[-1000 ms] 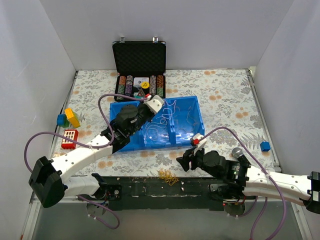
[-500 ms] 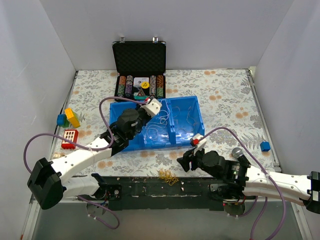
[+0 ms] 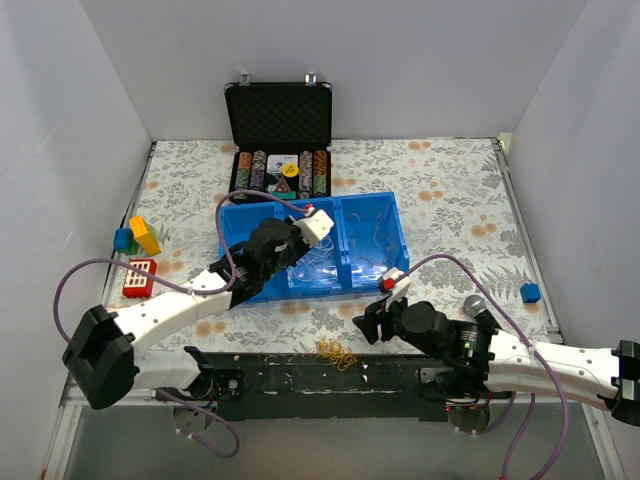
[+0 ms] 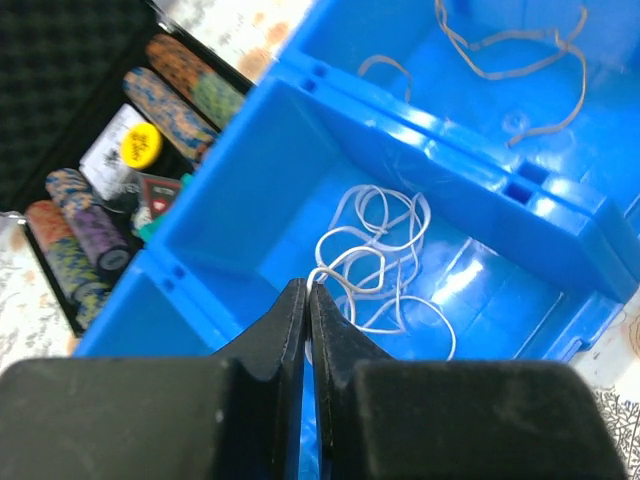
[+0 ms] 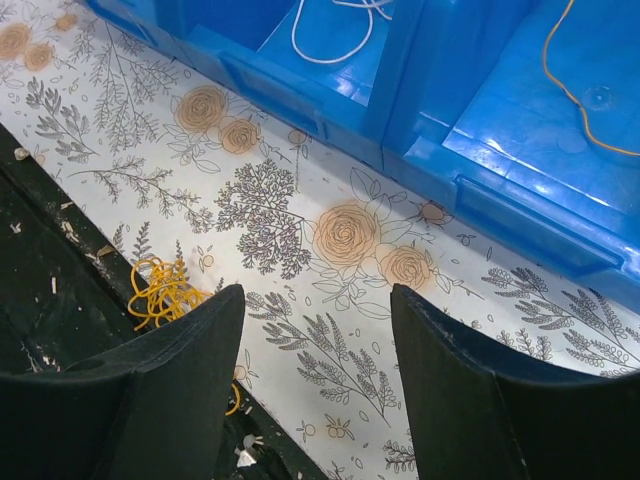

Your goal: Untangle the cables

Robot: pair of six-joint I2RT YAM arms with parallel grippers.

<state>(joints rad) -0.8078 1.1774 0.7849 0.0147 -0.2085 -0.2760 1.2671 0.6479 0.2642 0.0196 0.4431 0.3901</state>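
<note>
The cables are thin loops. A pale white clump (image 4: 385,262) lies in the middle compartment of the blue tray (image 3: 393,204). My left gripper (image 4: 308,288) is shut on a strand of that white clump, well above the tray floor; in the top view it (image 3: 300,262) is over the middle compartment. Tan loops (image 4: 520,55) lie in the right compartment. A yellow clump (image 3: 337,351) sits at the table's near edge and shows in the right wrist view (image 5: 163,293). My right gripper (image 5: 315,330) is open and empty over the tablecloth, in front of the tray (image 5: 330,100).
An open black case (image 3: 279,118) with poker chips (image 3: 281,172) stands behind the tray. Toy blocks (image 3: 138,236) and a red block (image 3: 139,277) lie at the left. A small blue block (image 3: 530,292) lies at the right. White walls enclose the table.
My left gripper has moved down over the tray's middle compartment. The right arm has barely moved.
</note>
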